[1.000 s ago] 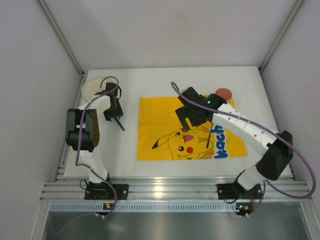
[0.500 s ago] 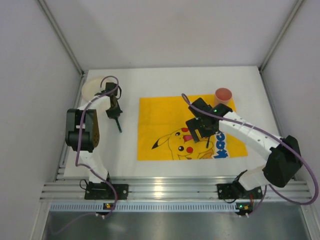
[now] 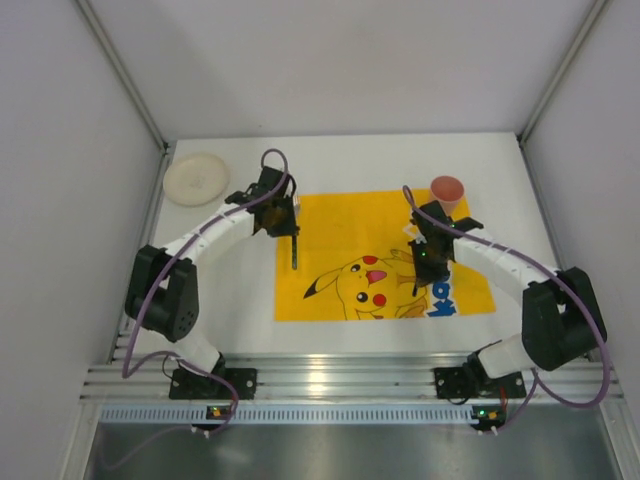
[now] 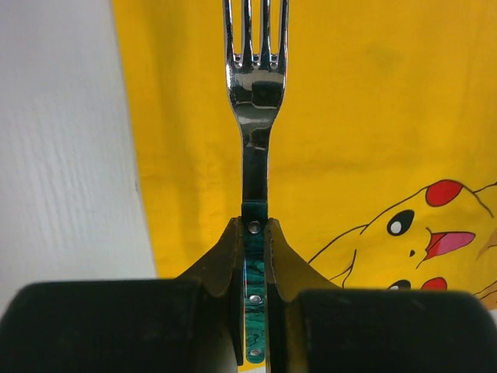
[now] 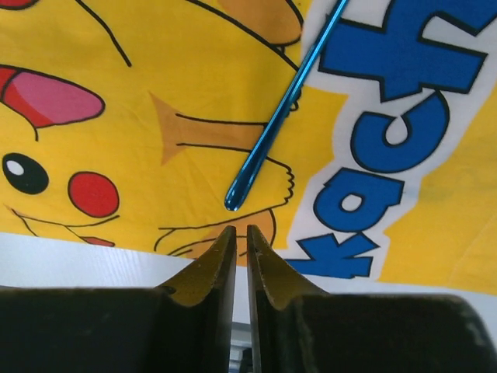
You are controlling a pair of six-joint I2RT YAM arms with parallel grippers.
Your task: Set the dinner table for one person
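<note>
The white dinner table [image 3: 240,290] carries a yellow cartoon mat [image 3: 330,215]. My left gripper [image 4: 255,225] is shut on the green handle of a steel fork [image 4: 256,85]. The fork hangs over the mat's left edge with its tines pointing away from the wrist. In the top view that left gripper [image 3: 288,232] sits at the mat's upper left. My right gripper [image 5: 241,229] is shut with nothing between its fingers, just short of the tip of a blue-handled utensil [image 5: 283,109] lying on the mat. From above, this right gripper [image 3: 428,258] hovers over the mat's right part.
A cream plate [image 3: 197,178] lies at the table's far left corner. A pink cup [image 3: 447,190] stands on the mat's upper right corner. White walls enclose three sides. The aluminium rail [image 3: 350,380] with both arm bases runs along the near edge.
My left arm has swung right from the bare table to the mat's left edge, closing on the fork. My right gripper has shut and shifted right over the mat.
</note>
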